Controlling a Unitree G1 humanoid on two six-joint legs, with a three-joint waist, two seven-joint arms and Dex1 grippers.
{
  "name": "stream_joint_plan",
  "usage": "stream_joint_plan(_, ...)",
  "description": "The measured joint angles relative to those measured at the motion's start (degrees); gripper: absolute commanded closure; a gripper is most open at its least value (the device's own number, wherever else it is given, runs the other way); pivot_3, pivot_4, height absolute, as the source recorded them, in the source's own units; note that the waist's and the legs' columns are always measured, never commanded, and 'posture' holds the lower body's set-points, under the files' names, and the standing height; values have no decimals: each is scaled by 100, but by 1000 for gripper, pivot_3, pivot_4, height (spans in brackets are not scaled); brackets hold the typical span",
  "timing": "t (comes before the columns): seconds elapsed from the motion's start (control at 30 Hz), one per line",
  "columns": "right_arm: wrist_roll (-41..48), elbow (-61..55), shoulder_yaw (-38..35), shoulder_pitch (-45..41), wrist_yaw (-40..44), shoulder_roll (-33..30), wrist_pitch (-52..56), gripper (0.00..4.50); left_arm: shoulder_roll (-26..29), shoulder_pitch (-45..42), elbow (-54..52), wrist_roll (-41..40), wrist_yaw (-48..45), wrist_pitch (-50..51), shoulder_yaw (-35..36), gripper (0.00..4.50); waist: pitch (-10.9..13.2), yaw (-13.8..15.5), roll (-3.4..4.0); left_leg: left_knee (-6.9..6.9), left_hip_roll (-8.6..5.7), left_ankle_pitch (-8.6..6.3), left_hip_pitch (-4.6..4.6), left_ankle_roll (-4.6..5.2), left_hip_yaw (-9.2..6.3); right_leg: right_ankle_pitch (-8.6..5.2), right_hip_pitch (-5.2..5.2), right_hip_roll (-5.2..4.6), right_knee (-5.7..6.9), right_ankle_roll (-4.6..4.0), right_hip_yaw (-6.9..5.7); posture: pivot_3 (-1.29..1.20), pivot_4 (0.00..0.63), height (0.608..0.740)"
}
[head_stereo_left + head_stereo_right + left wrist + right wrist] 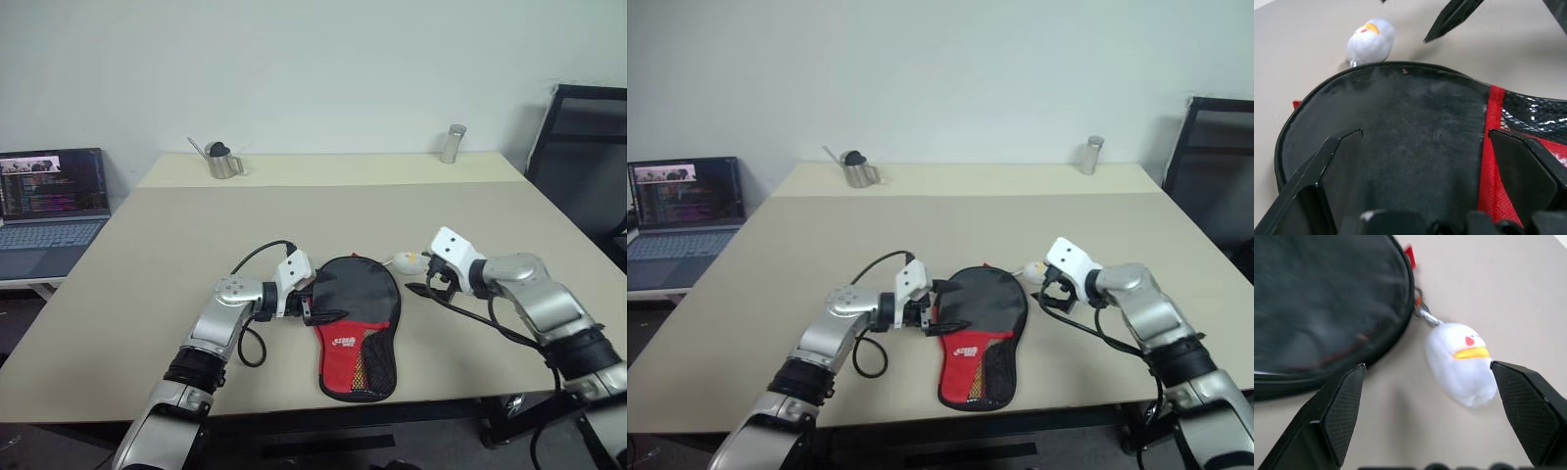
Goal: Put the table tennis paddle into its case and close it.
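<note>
The case [358, 323] lies flat near the front edge of the table [147, 274]. The left gripper [318, 299] hangs spread wide over its left rim, holding nothing. The right gripper [423, 276] is also spread wide and empty, by the little white duck charm [1462, 362] clipped to the case's zip.

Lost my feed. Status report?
Left gripper open over the case. Right gripper open beside white charm. Case flat on table; nothing blocking.

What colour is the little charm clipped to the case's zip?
White charm with a yellow beak and red spot, clearest in the right wrist view.
</note>
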Motion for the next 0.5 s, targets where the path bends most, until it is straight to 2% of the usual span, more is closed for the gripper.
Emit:
stream_joint_plan(0.23, -846, 2070, 220, -807, -177, 455, -1410, 0, -26, 48, -3, 0, 18, -12, -40, 21, 3, -7, 5, -1, 1, 0, 1, 0, 1, 0, 0, 0, 2, -2, 1, 0, 150, 740)
stream_joint_plan(0.4, -1111, 3019, 243, -1165, -281, 742, -1894, 0, -32, 76, -3, 1, 40, -31, -42, 21, 5, -15, 8, -1, 1, 0, 5, 0, 5, 1, 0, 1, 5, -2, 7, 0, 150, 740)
stream_joint_plan(0.5, -1238, 3452, 233, -1357, -356, 901, -2106, 524, -34, 77, -1, 8, 58, -80, -49, 0, 5, -23, 9, -2, 3, 0, 15, 0, 10, 1, 4, 2, 9, -2, 13, 0, 150, 740)
